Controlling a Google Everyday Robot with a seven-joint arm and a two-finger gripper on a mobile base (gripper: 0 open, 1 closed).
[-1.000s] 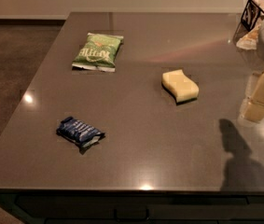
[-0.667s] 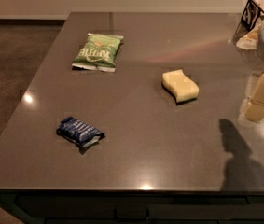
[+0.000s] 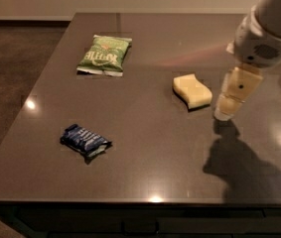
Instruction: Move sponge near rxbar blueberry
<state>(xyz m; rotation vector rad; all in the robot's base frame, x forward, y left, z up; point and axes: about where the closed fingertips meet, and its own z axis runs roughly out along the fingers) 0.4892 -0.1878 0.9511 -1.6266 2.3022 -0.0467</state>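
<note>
The pale yellow sponge (image 3: pixel 192 90) lies flat on the dark table (image 3: pixel 145 172), right of centre. The dark blue rxbar blueberry (image 3: pixel 84 140) lies near the front left, well apart from the sponge. My gripper (image 3: pixel 224 112) hangs from the white arm at the right. It points down, just right of the sponge, with its tip well above the table surface. It holds nothing that I can see.
A green chip bag (image 3: pixel 104 55) lies at the back left of the table. The table's left edge drops to a dark floor (image 3: pixel 11 83). The arm's shadow falls on the front right of the table.
My gripper has moved left from the table's right edge to just beside the sponge. The sponge, bar and bag have not moved.
</note>
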